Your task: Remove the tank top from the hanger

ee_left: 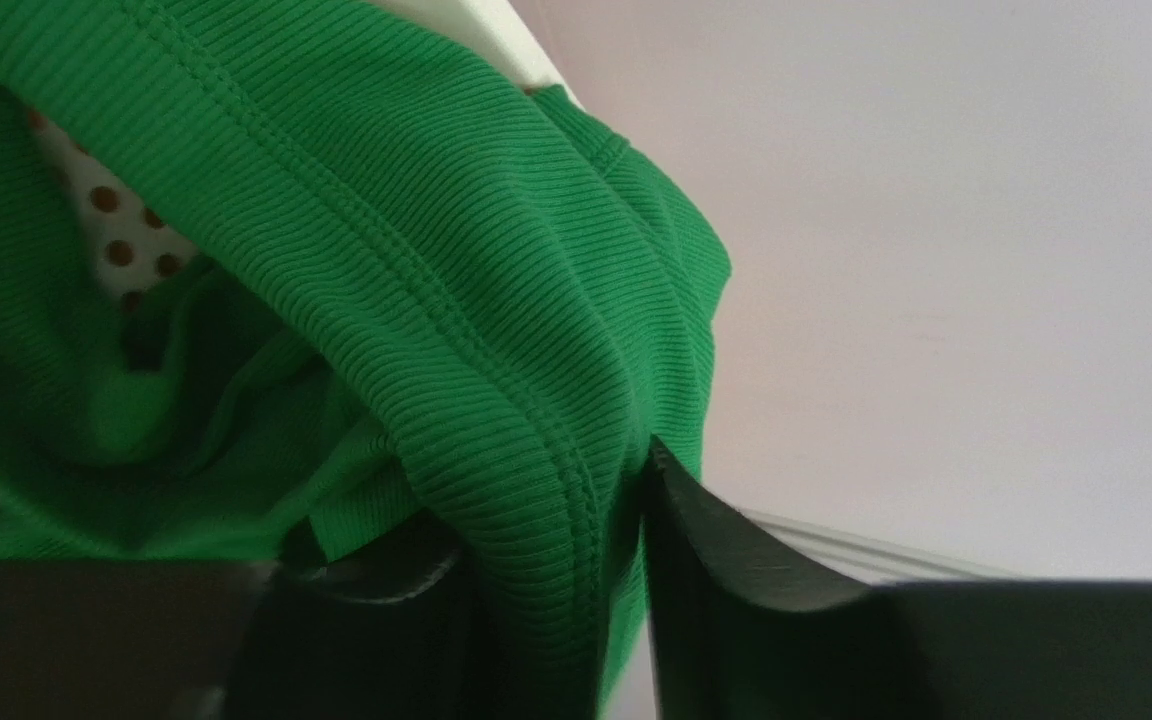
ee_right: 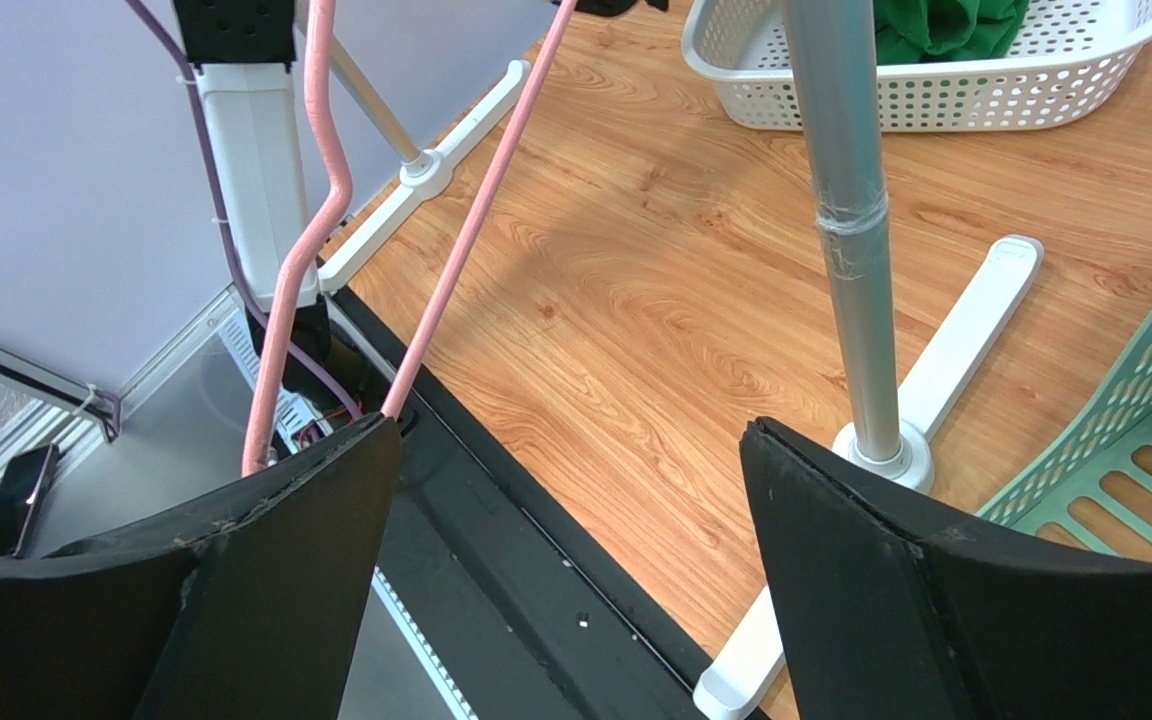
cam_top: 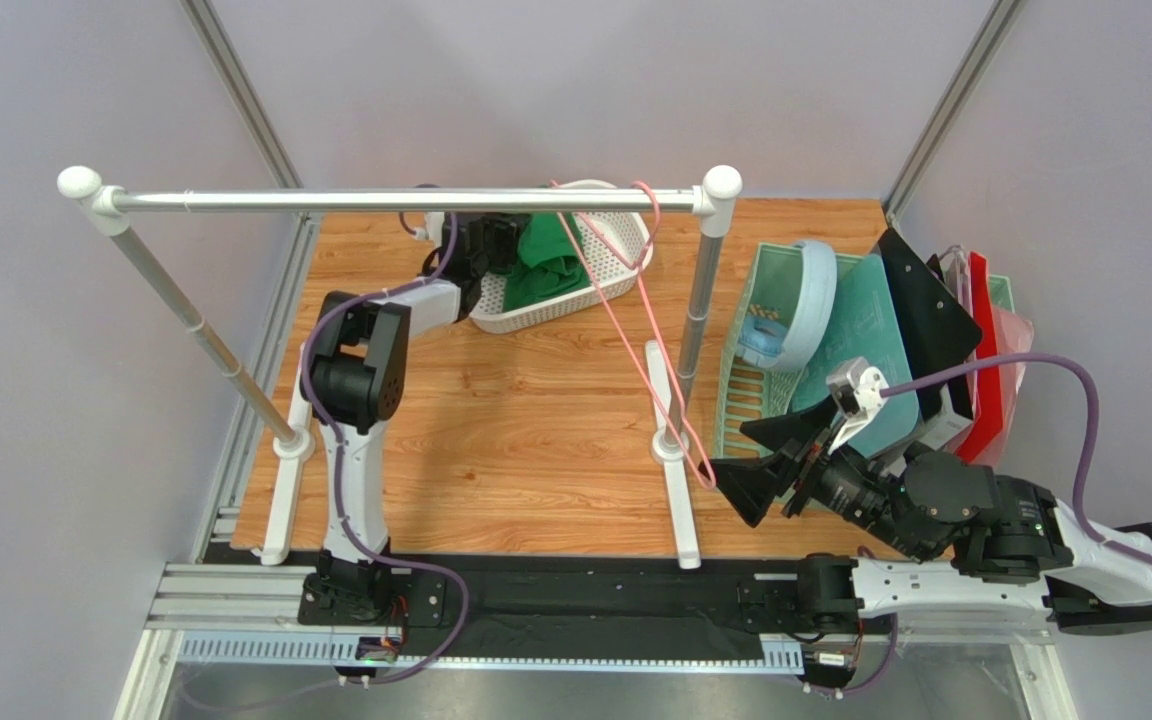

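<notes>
From above, we see the pink hanger [cam_top: 636, 333] hooked on the silver rail [cam_top: 387, 198] near its right post, its frame slanting down toward the near right, bare of cloth. The tank top [cam_top: 549, 258] lies bunched in the white basket [cam_top: 623, 248] at the far side of the table [cam_top: 537, 435], behind the rail and well apart from the hanger's lower end. The left gripper [cam_top: 495, 248] reaches into the basket's left end, right against the green cloth, so the left arm is much the nearer. The right gripper [cam_top: 740, 459] hangs by the hanger's low corner, in front of the teal crate [cam_top: 751, 398]. In the left wrist view, a ribbed fold of the tank top runs down between the two dark fingers [ee_left: 748, 570], which stand close on either side of it. We judge it is being let go, with the rest of the cloth heaped above and to the left over the dotted basket wall. In the right wrist view, the fingers [ee_right: 913, 585] are spread wide, with only tabletop and its black edge between them, holding nothing. The hanger's two pink wires come down to the top edge of the left-hand finger, and we cannot tell whether they touch it. We judge the garment is already off, so what is left turns on the left gripper. The cloth lies straight ahead of it, inside the basket, and letting go there should finish the job.
</notes>
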